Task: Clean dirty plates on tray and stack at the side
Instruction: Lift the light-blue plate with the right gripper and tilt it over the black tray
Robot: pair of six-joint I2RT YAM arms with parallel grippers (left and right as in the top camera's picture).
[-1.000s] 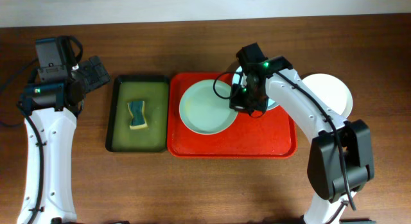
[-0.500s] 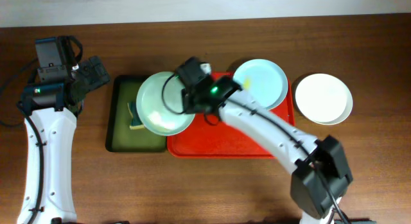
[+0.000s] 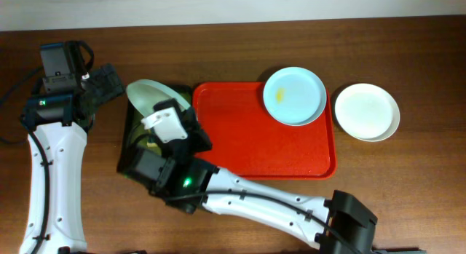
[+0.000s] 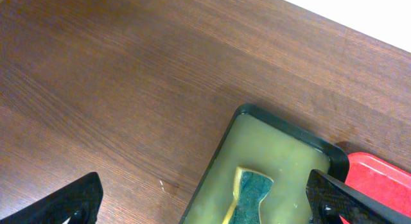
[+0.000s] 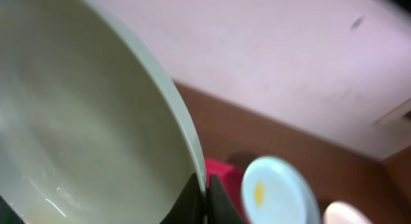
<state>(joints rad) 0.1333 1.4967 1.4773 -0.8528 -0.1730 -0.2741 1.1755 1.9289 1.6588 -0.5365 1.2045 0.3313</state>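
**Mint plate tipped over the basin, pinched in my right claw**

The brown wooden table (image 3: 411,199) filled the overhead view. My right arm (image 3: 255,201) lay across its lower half, reaching from the bottom right towards the left of centre. My left arm (image 3: 51,163) ran up the left edge.

The red tray (image 3: 255,141) sat in the middle of the frame, and most of its floor was bare. Just left of it and touching its edge stood the dark green basin (image 3: 124,153), which my right arm largely hid from above. The left wrist view showed the basin holding no liquid.

My right claw (image 5: 204,197) was closed on the rim of the mint-green plate (image 3: 149,95). It held the plate steeply tilted above the upper end of the basin. In the right wrist view the plate filled the left side of the frame against a pale wall (image 5: 276,51), with my two dark fingertips clamped on its edge at the bottom.

The white plate (image 3: 366,112) lay flat on the table, just right of the tray and off it. The pale blue plate (image 3: 300,101) rested in the tray's upper right corner, and a yellow smear (image 3: 280,94) sat left of its centre.

My left claw (image 3: 109,81) hung at the upper left of the overhead view, beside the basin's far corner, and held nothing. Its fingers (image 4: 77,201) stood wide apart at the bottom corners of the left wrist view. Between them a sponge (image 4: 249,197), yellow with a dark green face, lay on the basin's floor.
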